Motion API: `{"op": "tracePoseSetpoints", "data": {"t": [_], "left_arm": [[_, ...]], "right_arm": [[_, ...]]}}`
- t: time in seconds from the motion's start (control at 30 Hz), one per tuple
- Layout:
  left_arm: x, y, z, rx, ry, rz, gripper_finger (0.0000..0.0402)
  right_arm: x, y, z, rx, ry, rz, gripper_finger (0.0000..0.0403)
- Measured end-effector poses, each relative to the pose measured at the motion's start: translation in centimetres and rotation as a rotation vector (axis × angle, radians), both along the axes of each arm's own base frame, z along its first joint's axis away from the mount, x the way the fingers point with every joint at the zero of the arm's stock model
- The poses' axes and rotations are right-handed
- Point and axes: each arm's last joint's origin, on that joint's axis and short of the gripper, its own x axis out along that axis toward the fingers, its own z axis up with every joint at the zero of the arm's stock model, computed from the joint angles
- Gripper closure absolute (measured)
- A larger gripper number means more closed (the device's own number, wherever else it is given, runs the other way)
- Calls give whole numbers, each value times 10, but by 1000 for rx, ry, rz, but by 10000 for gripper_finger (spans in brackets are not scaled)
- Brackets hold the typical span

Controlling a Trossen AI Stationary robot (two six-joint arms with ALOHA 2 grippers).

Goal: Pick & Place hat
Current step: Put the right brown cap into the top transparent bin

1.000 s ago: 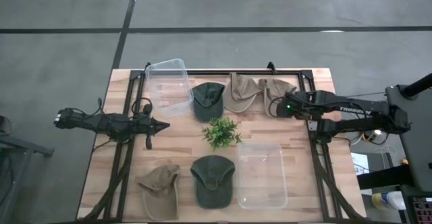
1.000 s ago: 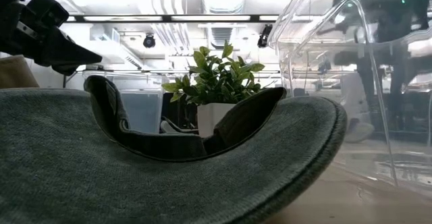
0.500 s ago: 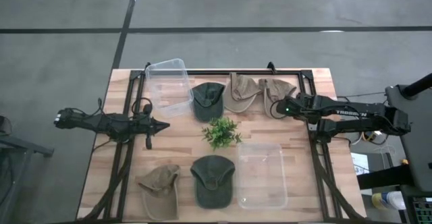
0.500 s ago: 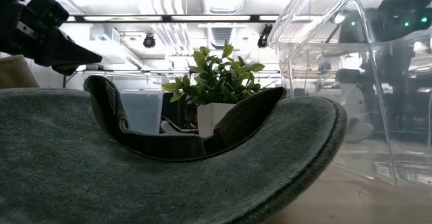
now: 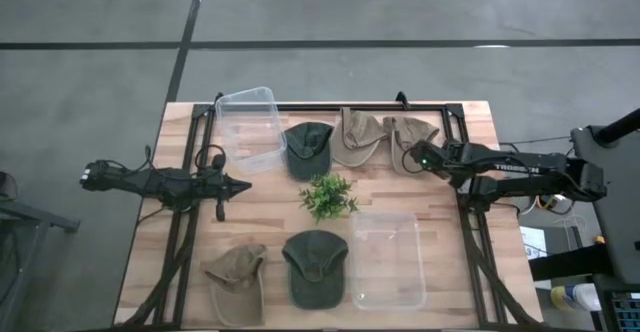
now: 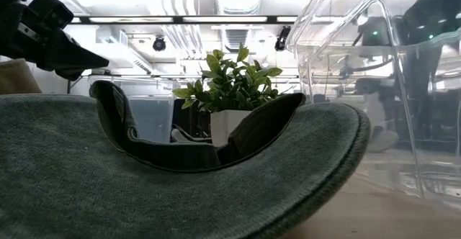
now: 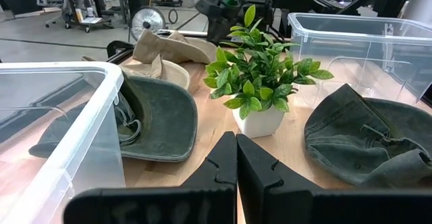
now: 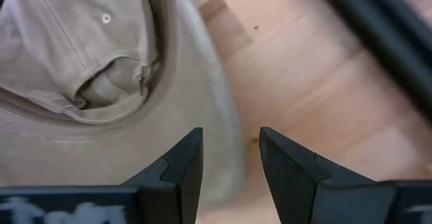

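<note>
Several caps lie crown-up on the wooden table. Along the far edge are a green cap [image 5: 308,149] and two tan ones [image 5: 358,137], [image 5: 412,132]. Near the front lie a tan cap [image 5: 236,270] and a green cap [image 5: 315,267]. My right gripper [image 5: 410,158] is open and points down over the far-right tan cap [image 8: 101,82]; its fingers stand either side of the brim's edge [image 8: 226,126]. My left gripper [image 5: 240,184] is shut and hovers beside the far clear bin, touching nothing.
A clear bin [image 5: 250,127] sits at the far left and another [image 5: 388,257] at the near right. A small potted plant [image 5: 327,195] stands at the centre. In the low view the near green cap [image 6: 180,174] fills the foreground. Black frame rails [image 5: 470,222] run along the table's sides.
My right gripper has sunk lower over the far-right tan cap's brim and edged a little toward the table's left. The caps have stayed where they were.
</note>
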Motion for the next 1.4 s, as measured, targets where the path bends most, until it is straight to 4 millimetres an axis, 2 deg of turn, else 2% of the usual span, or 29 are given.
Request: {"op": "tracePoseSetpoints", "data": {"t": [0.47,0.63,0.77,0.9,1.1,1.4], "left_arm": [[0,0,0,0,0,0,401],[0,0,0,0,0,0,401],[0,0,0,0,0,0,401],[0,0,0,0,0,0,401],[0,0,0,0,0,0,401],[0,0,0,0,0,0,401]], "right_arm": [[-4,-2,-18,-45,-40,-64,274],[1,-4,-27,-97,-124,-12,296],[2,-4,-28,-108,-134,7,333],[6,-6,-20,-138,-120,88,384],[13,-9,-6,-169,-107,155,389],[18,-13,38,-207,24,269,390]]}}
